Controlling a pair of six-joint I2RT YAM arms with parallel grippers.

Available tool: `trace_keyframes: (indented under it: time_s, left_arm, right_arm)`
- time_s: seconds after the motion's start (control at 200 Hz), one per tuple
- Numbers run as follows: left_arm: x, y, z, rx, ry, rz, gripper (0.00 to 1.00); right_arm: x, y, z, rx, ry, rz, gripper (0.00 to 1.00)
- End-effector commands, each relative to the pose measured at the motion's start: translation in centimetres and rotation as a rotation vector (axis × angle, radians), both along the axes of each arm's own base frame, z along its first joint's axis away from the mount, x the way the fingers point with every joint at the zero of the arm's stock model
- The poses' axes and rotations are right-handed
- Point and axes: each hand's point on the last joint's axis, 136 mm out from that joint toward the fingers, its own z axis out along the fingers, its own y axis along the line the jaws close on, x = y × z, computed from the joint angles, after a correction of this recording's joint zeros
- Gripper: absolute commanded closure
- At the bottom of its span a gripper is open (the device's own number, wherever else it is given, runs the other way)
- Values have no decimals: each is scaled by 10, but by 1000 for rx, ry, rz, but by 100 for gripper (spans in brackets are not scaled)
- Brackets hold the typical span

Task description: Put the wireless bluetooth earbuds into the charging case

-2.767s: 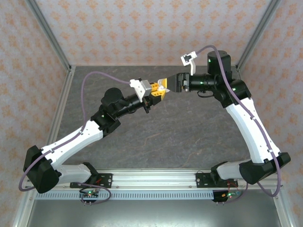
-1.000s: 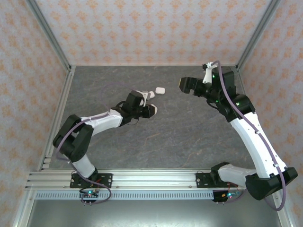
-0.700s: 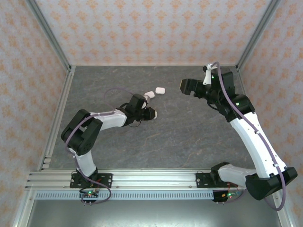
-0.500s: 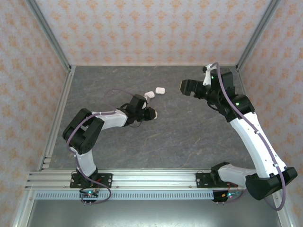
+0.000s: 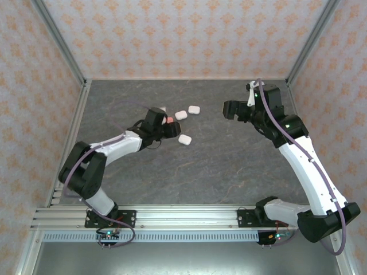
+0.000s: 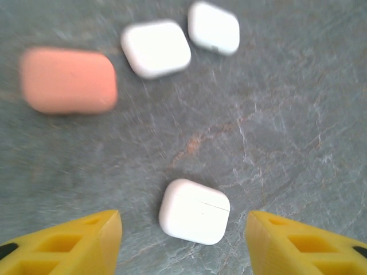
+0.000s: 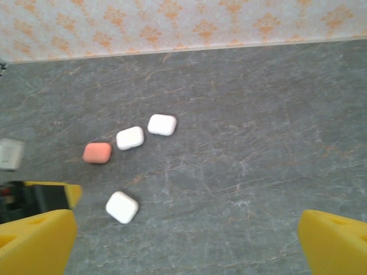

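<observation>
The left gripper (image 6: 182, 220) stood spread, its yellow fingers (image 6: 69, 243) on either side of a closed white charging case (image 6: 194, 211) without touching it, gripping nothing. That case lay near the middle of the worktop (image 6: 298, 126). A salmon case (image 6: 69, 80), a second white case (image 6: 155, 48) and a third white case (image 6: 213, 27) lay just beyond it. The right gripper (image 7: 187, 229) gaped wide and empty.
</observation>
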Motion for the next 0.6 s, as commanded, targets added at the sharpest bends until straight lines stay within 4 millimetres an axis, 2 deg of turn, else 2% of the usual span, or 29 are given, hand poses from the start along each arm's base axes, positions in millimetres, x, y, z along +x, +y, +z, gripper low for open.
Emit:
trace_keyframes:
  time_s: [0.0, 0.13, 0.225, 0.33, 0.405, 0.495, 0.591]
  left_arm:
    - [-3, 44, 33, 170, -107, 92, 37]
    - [-13, 94, 76, 303, -257, 245, 22]
    - [-23, 132, 93, 357, -325, 362, 16]
    - [-35, 170, 99, 384, -372, 486, 12]
    - [-42, 189, 102, 433, -413, 539, 11]
    - [-49, 203, 103, 509, -464, 578, 10]
    - [-51, 212, 97, 584, -446, 579, 9]
  right_arm:
    - [5, -25, 2, -68, -66, -114, 1]
    - [10, -53, -18, -139, -109, -256, 1]
    - [13, -67, -42, -165, -129, -303, 1]
    - [17, -95, -74, -156, -136, -414, 1]
    - [19, -115, -100, -159, -144, -473, 1]
    - [20, -134, -137, -168, -152, -522, 1]
    - [21, -143, -170, -139, -151, -534, 1]
